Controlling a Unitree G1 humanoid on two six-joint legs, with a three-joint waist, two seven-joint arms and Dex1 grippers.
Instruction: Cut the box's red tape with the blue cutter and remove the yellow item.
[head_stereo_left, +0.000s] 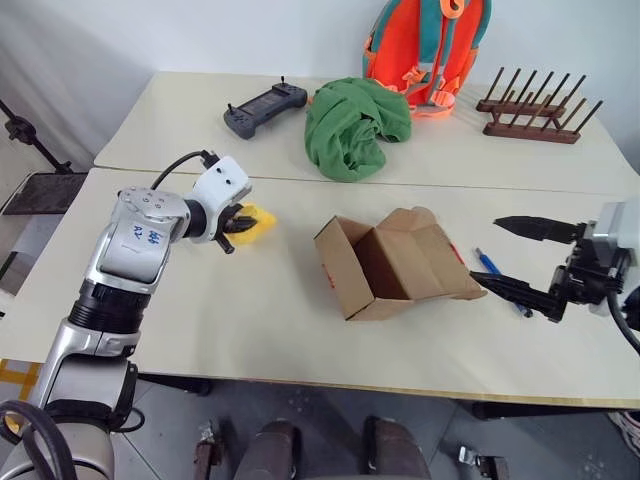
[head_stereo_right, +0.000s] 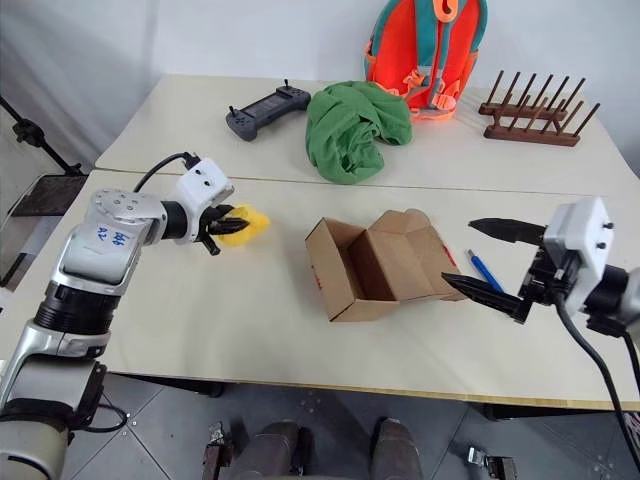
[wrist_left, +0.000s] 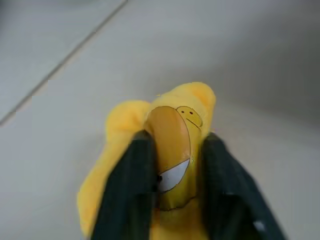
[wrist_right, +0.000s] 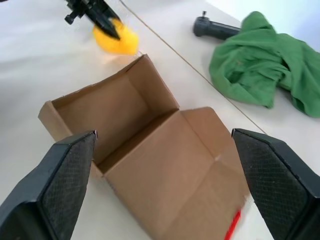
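Note:
The box (head_stereo_left: 390, 265) lies on its side in the middle of the table, flaps open and nothing showing inside. A sliver of red tape (wrist_right: 232, 227) shows on its right flap. The blue cutter (head_stereo_left: 487, 264) lies on the table just right of the box. My left gripper (head_stereo_left: 240, 222) is shut on the yellow item (head_stereo_left: 262, 220), a soft lump with a smiley face, low over the table left of the box. The black fingers (wrist_left: 135, 175) press on both of its sides. My right gripper (head_stereo_left: 485, 252) stands open at the box's right end, over the cutter, holding nothing.
A green cloth (head_stereo_left: 355, 125), a dark game controller (head_stereo_left: 265, 105), an orange backpack (head_stereo_left: 425, 50) and a wooden rack (head_stereo_left: 535, 110) sit on the far table. A seam runs between the two tables. Bare tabletop lies in front of the box.

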